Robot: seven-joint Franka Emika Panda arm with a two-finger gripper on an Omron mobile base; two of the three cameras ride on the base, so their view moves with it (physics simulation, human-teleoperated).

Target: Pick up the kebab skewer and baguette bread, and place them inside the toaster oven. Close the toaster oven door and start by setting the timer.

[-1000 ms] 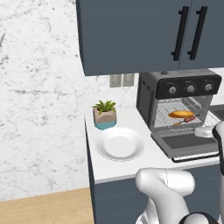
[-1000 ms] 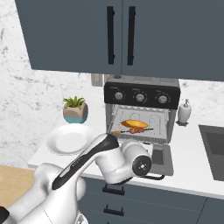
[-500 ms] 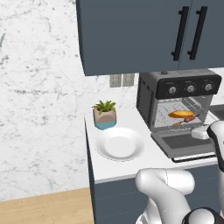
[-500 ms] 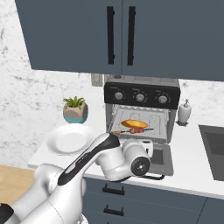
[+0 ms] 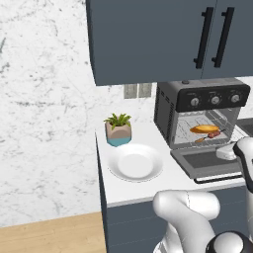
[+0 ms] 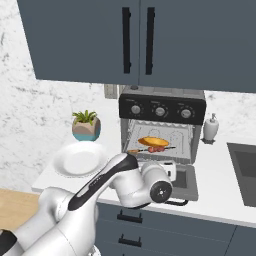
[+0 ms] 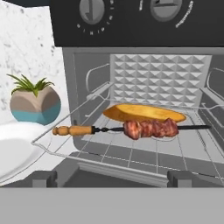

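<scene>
The toaster oven stands on the counter with its door dropped flat. On its wire rack lies the golden baguette bread. Just in front of the loaf lies the kebab skewer, its wooden handle pointing left. My gripper hovers over the lowered door facing the oven mouth, open, with nothing between its fingers. The white hand shows at the door's right side. Three knobs sit on the black panel above.
A white plate and a potted plant stand left of the oven. A soap dispenser and a sink lie to its right. Dark cabinets hang overhead.
My hand has crept slightly left over the lowered door, still open. Bread and skewer have not moved on the rack.
</scene>
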